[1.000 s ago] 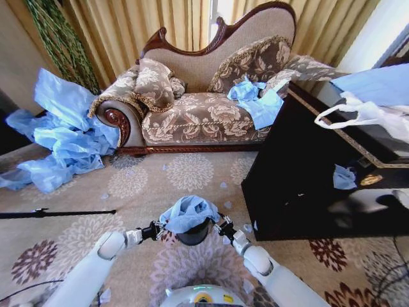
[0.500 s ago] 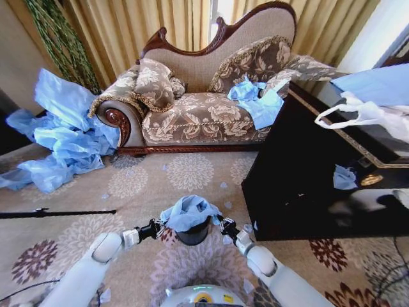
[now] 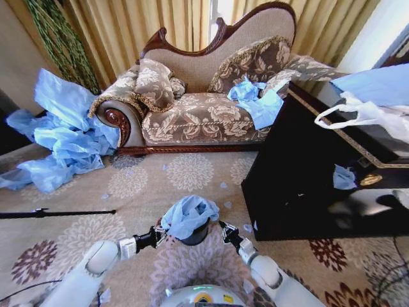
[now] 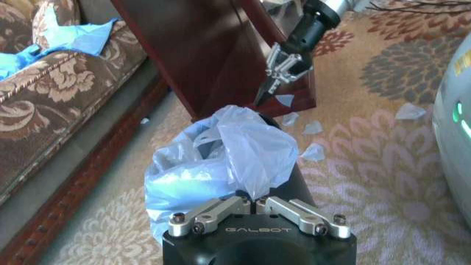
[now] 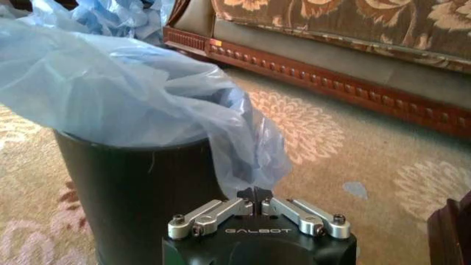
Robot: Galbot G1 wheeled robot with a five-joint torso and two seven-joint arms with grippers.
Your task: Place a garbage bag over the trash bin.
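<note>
The garbage bag (image 3: 189, 216) drapes the trash bin (image 3: 193, 234) between both pincers: left pincer (image 4: 255, 200) and right pincer (image 5: 255, 193) each pinch its edge.

A home living room, cluttered with plastic bags.

An ornate carved chaise sofa (image 3: 211, 96) with floral cushions stands at 12 o'clock before gold curtains (image 3: 140, 25), a flower-patterned rug (image 3: 160, 185) covers the floor, and a dark wooden cabinet (image 3: 307, 173) sits at 2 o'clock.

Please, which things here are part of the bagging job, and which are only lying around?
Job: garbage bag, trash bin, left gripper and right gripper, each shut on the bag.

Lying about: heap of blue bags, white plastic bag, sofa, dark cabinet.
</note>
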